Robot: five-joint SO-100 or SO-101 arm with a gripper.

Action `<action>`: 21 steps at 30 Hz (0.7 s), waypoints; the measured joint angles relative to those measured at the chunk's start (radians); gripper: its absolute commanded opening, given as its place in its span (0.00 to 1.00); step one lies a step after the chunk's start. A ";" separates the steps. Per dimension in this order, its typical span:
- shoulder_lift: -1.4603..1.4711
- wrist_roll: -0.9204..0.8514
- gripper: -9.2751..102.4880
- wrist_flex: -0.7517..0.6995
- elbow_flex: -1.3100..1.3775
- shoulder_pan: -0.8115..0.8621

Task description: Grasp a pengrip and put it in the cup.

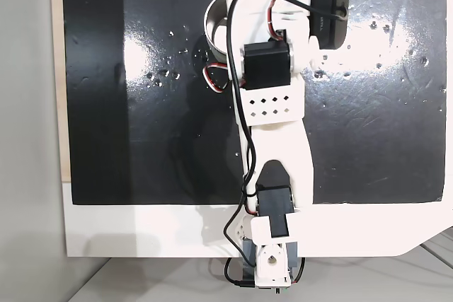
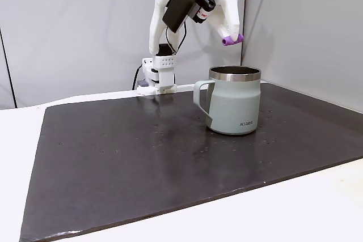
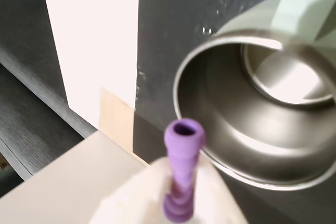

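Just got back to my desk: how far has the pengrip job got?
Grasp done: the fingers hold the pengrip in the air above the cup. In the wrist view it sits near the rim, not inside. Left: release it into the cup.

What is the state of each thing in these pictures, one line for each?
pengrip: held in the gripper, in the air above the cup, not yet inside.
cup: upright on the black mat, open on top, nothing visible inside in the wrist view.
gripper: shut on the pengrip, raised over the cup's rim.
black mat: flat on the table, glossy, with small marks.
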State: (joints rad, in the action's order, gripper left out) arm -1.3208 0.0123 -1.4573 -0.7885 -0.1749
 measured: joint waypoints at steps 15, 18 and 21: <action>0.000 -0.002 0.29 -0.074 0.000 0.006; 0.000 0.011 0.29 -0.087 0.000 0.008; 0.000 0.020 0.29 -0.101 0.000 -0.002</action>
State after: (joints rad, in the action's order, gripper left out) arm -1.3208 0.0322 -1.5585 -0.7885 -0.1764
